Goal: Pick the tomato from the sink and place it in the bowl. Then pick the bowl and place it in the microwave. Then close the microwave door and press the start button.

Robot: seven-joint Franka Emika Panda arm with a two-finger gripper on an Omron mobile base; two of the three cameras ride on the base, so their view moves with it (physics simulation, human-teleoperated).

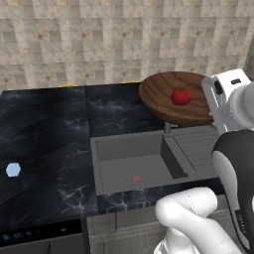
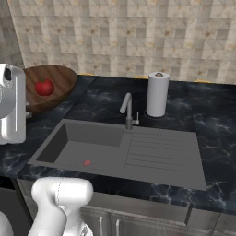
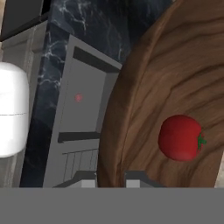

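Above the dark marble surface (image 1: 44, 124), the jaws pinch the bowl (image 3: 175, 87) rim, nearly closed; the tomato (image 3: 180, 138) just beyond could roll out if tilted.

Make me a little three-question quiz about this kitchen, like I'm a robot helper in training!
1. True or false: the tomato lies inside the bowl.
2. What is the tool clamped on? A) a cup B) the bowl's rim C) the tomato
3. What white thing stands upright behind the sink?

Key: 1 true; 2 B; 3 the paper towel roll.
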